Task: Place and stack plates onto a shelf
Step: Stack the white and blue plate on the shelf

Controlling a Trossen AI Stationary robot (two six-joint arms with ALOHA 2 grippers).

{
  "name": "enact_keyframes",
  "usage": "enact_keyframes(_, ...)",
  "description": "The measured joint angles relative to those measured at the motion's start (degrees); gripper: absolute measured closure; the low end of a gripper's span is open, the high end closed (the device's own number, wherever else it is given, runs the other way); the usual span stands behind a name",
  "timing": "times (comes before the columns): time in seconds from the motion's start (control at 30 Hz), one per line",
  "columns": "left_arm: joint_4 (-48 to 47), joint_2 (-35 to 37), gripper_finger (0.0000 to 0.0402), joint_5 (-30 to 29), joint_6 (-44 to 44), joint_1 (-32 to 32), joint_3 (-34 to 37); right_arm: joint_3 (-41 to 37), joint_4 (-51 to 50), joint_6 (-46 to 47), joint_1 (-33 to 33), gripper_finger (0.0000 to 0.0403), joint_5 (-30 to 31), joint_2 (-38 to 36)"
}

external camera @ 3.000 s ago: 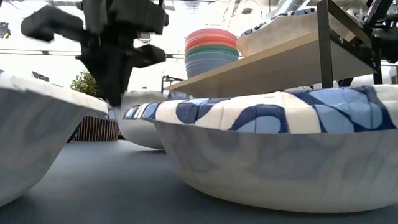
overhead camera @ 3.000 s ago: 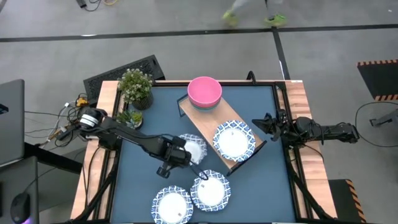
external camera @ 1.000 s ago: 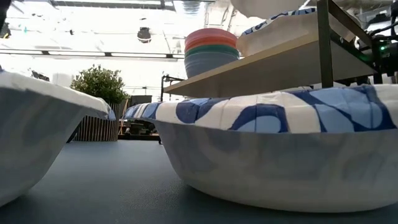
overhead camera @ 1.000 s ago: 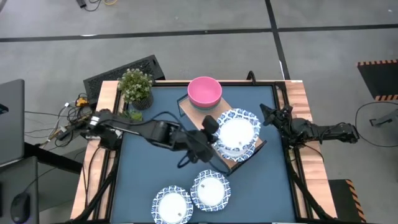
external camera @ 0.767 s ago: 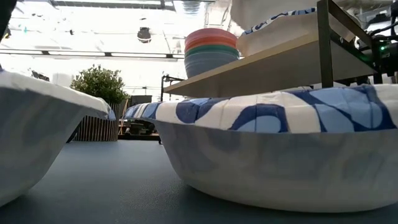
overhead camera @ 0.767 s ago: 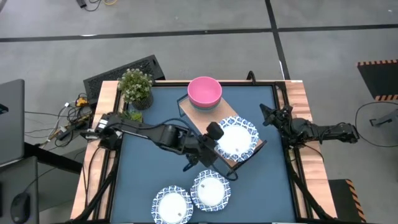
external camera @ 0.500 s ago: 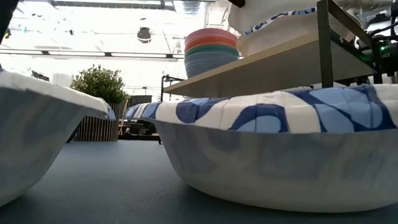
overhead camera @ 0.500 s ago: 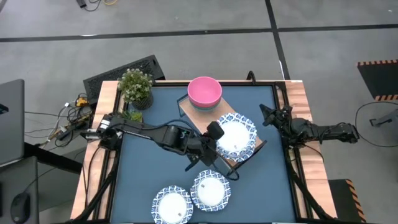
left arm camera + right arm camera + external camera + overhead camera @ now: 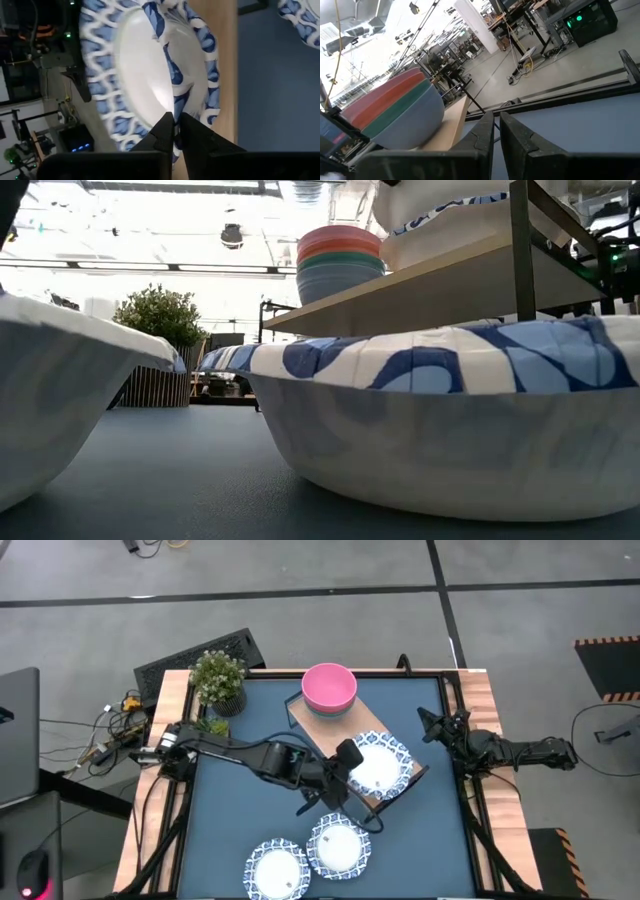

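Note:
My left gripper [image 9: 350,762] is shut on a blue-rimmed plate [image 9: 380,764] over the near end of the wooden shelf [image 9: 334,731]. That plate lies on top of a second alike plate, whose rim shows in the left wrist view [image 9: 210,65]. Two more plates [image 9: 277,870] [image 9: 338,846] rest flat on the blue table top near its front edge. My right gripper [image 9: 424,725] is slightly open and empty at the table's right edge. My left gripper pinches the upper plate's patterned rim [image 9: 176,102] between its two fingers, on the side toward the table's left. The fingers come in at a downward slant from the table's left. The plate sits the right way up on the lower plate on the shelf.
A stack of plain bowls, pink on top [image 9: 329,688], stands on the shelf's far end and shows in the low view [image 9: 338,265]. A potted plant [image 9: 217,678] stands at the table's far left corner. The two table plates fill the low view's foreground [image 9: 450,410].
My left gripper has come down with the plate from above the shelf and drawn it slightly toward the table's near edge. The plate has sunk onto the plate on the shelf. The gripper has stayed shut on the rim.

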State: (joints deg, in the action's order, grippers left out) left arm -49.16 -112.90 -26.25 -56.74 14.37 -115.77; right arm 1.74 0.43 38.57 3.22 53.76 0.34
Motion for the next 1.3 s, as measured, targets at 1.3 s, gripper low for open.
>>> enact_keyframes(1.3, 4.26, 2.7, 0.0401, -25.25, 70.3, 7.11, -0.7, -0.07, -0.02, 0.42, 0.06, 0.0345, -1.51, 0.02)
